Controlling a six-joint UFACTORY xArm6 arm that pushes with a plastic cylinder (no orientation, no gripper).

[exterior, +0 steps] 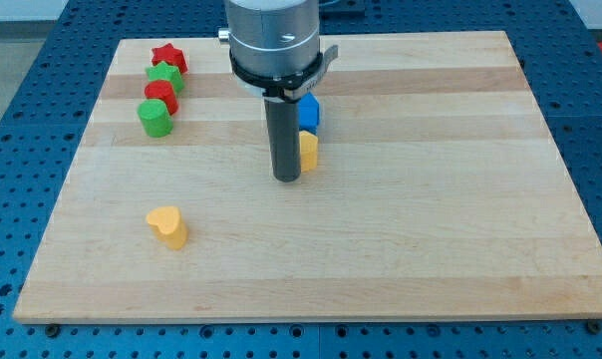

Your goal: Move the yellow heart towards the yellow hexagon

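Observation:
The yellow heart [167, 226] lies on the wooden board [401, 249] at the view's lower left. The yellow hexagon [308, 151] sits near the board's middle, partly hidden behind the rod. My tip [286, 179] rests on the board just left of and touching or almost touching the yellow hexagon. The tip is far to the right of the yellow heart and a little above it in the view.
A blue block [309, 112] sits just above the yellow hexagon. At the view's upper left stand a red star [168, 58], a green block [165, 78], a red block [161, 96] and a green block [154, 118] in a column.

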